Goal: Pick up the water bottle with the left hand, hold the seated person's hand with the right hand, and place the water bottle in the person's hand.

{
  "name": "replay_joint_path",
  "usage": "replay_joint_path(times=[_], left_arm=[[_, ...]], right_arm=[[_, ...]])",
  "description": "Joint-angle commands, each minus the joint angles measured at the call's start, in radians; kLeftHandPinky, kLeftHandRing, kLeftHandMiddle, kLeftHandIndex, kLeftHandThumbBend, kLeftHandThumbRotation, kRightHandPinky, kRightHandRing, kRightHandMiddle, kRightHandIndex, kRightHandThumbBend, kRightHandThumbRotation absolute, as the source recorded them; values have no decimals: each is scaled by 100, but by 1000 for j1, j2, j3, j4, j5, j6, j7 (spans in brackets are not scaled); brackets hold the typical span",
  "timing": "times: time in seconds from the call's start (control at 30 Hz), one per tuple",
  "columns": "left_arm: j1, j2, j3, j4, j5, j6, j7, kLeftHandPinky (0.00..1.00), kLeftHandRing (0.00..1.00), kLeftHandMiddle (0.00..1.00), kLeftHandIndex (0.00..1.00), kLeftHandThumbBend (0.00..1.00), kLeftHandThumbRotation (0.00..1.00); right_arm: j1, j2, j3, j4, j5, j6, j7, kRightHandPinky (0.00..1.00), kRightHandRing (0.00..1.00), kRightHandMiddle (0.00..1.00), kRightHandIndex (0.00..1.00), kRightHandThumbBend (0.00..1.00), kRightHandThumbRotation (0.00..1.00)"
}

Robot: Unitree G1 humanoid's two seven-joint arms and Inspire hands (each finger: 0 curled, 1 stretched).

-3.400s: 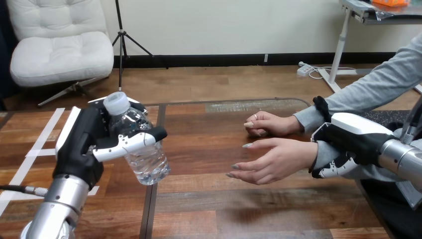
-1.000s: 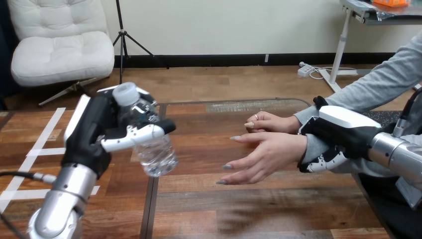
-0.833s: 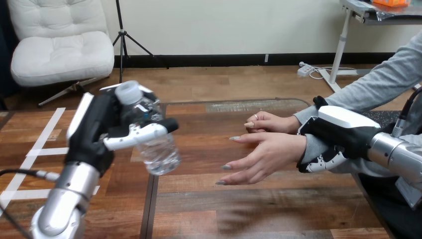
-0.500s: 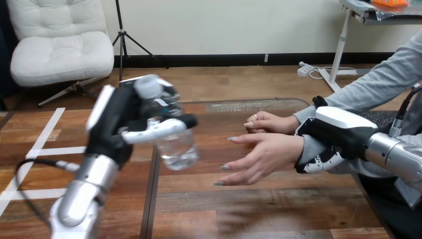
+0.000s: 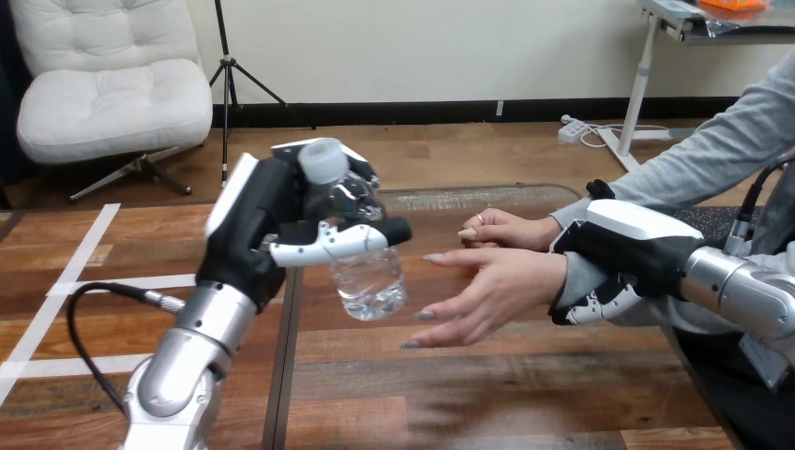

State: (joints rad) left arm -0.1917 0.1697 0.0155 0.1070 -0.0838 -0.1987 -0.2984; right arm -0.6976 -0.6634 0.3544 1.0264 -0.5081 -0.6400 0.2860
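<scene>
My left hand carries the water bottle in the air above the bench. My fingers and thumb are clenched round its upper half, just below the white cap. The bottle is tilted, its base pointing toward the person's hand, close to the fingertips but not touching them. That hand is offered open, palm turned toward the bottle. My right hand grasps the person's wrist in its grey sleeve, fingers curled over the top and thumb beneath. The person's other hand rests on the bench just behind.

The bottle is clear, thin plastic, and I judge it light, with soft walls that would dent under a hard squeeze. The smooth skin looks likely to slip, though a drop would probably not break it. The firmest places to hold should be the shoulder and the neck under the cap, which is where my grip sits. That leaves the lower body bare for the person's palm to close on, so 1 steady, moderate squeeze seems wiser than a tight 1.
</scene>
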Motion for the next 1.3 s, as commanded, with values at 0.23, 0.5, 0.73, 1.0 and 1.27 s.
replay_joint_path(times=[0.23,0.5,0.73,1.0,1.27], left_arm=[[-102,-19,-13,24,-8,-31,-16,28,32,36,37,84,0],[-111,-35,-24,34,-7,-34,-24,28,32,36,37,84,0],[-114,-49,-30,33,-14,-18,-29,29,33,36,37,85,0],[-116,-53,-38,40,-9,-24,-31,29,33,36,37,85,0],[-119,-62,-43,48,-13,-23,-42,28,32,36,37,86,0]], right_arm=[[-84,31,-48,-80,48,-1,-12,22,26,32,36,47,0],[-82,35,-51,-92,53,17,0,22,26,32,36,47,0],[-82,35,-52,-85,52,4,-8,22,27,33,37,47,0],[-82,37,-53,-81,52,-4,-14,23,27,33,37,47,0],[-82,38,-53,-85,50,5,-12,23,27,33,37,47,0]])
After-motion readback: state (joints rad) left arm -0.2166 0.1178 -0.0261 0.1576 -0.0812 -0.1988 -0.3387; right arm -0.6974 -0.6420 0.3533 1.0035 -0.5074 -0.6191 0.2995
